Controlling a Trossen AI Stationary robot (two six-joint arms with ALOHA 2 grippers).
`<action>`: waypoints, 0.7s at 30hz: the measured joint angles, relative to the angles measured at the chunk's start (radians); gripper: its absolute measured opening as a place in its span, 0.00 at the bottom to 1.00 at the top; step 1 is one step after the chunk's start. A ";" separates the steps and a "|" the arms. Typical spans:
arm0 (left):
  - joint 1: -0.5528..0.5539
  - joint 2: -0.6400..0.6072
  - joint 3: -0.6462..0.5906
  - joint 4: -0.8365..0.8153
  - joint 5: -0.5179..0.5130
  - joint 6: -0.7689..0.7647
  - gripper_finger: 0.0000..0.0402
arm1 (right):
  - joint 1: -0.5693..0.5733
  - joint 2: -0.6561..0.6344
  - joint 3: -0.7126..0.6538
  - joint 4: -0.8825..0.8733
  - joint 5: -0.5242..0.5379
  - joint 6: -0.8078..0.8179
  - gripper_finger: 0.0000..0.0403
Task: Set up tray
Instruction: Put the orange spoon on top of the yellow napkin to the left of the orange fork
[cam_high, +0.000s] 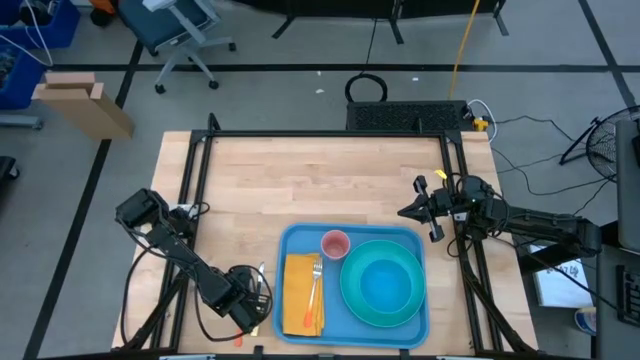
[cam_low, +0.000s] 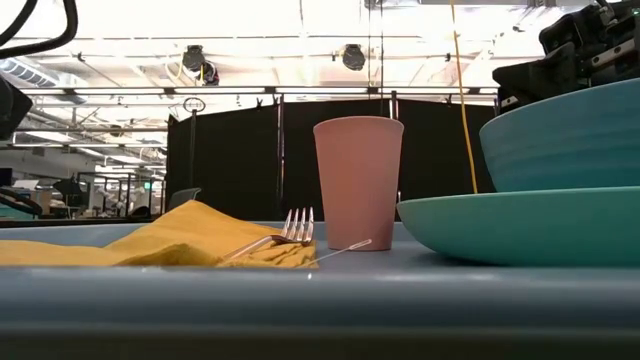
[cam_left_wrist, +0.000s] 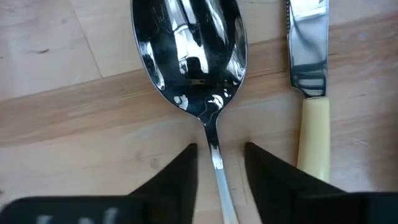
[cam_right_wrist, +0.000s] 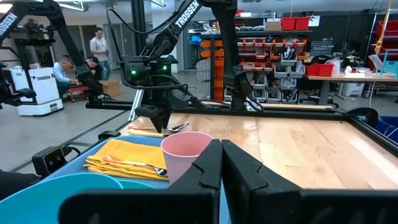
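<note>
The blue tray (cam_high: 332, 305) lies at the table's near edge. On it lie a yellow napkin (cam_high: 295, 290) with a fork (cam_high: 314, 288) on top, an upright pink cup (cam_high: 335, 243), and a turquoise plate (cam_low: 520, 225) carrying a bowl (cam_low: 570, 135). My left gripper (cam_high: 250, 300) is just left of the tray, pointing down and open. Its fingers (cam_left_wrist: 186, 168) stand on either side of the handle (cam_left_wrist: 217, 171) of a steel spoon (cam_left_wrist: 189, 56) lying flat on the wood, with a gap on each side. My right gripper (cam_high: 403, 212) hovers shut, right of the tray.
A knife (cam_left_wrist: 309, 56) with a cream handle (cam_left_wrist: 311, 134) lies on the wood alongside the spoon, close to one left finger. The far half of the table (cam_high: 320, 180) is bare wood. A black frame rail (cam_high: 195, 190) runs along the table's sides.
</note>
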 joint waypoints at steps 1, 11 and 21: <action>0.003 0.000 0.000 0.003 0.001 0.000 0.29 | 0.000 0.000 0.000 0.000 0.000 0.001 0.00; 0.019 0.002 -0.002 0.043 -0.009 -0.029 0.03 | 0.000 0.000 0.000 0.000 0.000 0.026 0.00; 0.029 -0.076 0.038 -0.091 -0.155 -0.018 0.03 | 0.000 0.000 0.000 0.008 0.000 0.051 0.00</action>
